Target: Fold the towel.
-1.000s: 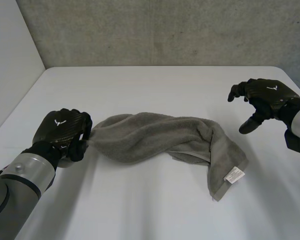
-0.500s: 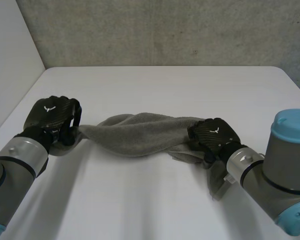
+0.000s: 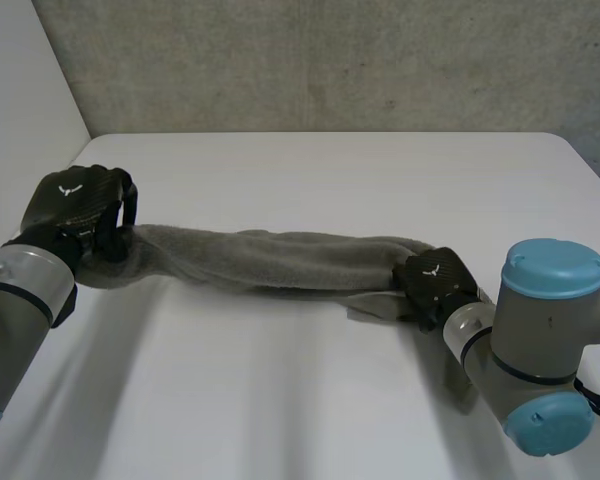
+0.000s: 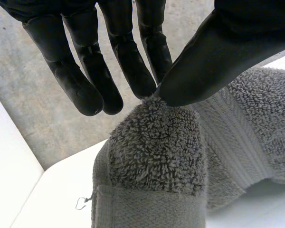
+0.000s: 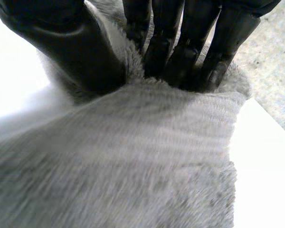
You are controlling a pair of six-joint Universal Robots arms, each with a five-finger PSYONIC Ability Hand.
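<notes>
Left hand (image 3: 78,203) pinches one end of the towel (image 3: 270,262) between thumb and fingers; right hand (image 3: 432,285) clamps the opposite end. Bunched, the towel stretches between them over the bench (image 3: 330,170). Even tension with both grips firm should spread it flat for folding.

No legible txt/nos.; just tiny white logo (image 3: 68,188) on left hand (image 3: 82,212) back, same on right hand (image 3: 438,286).

Hand: black left hand (image 4: 218,57), fingers straight, thumb tip pinching a towel fold against a fingertip
Towel: grey terry-cloth towel (image 4: 156,156), centre of the frame, bunched below the pinch
Table: white tabletop (image 4: 52,190) under the towel
Background: grey concrete wall (image 4: 33,118) behind the fingers
</notes>
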